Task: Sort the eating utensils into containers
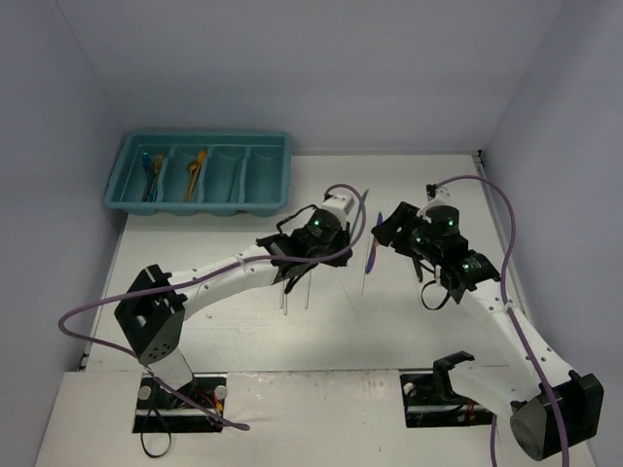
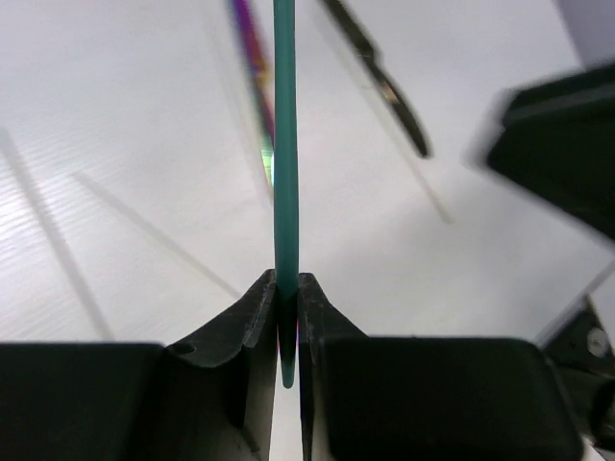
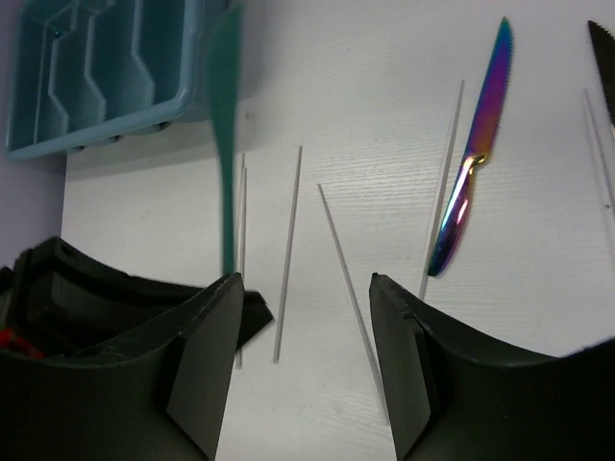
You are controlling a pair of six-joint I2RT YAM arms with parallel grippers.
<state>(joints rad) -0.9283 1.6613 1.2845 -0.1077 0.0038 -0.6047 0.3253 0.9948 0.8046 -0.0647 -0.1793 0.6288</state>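
Carrying the teal utensil [image 2: 284,144], pinched in the shut left claw [image 2: 288,317], to the tray [image 1: 204,138] at the tabletop's far-left corner should avoid the half-open, empty right claw [image 3: 306,288].

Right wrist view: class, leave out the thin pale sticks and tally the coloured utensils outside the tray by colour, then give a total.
teal utensil: 1
purple knife: 1
black knife: 1
Total: 3
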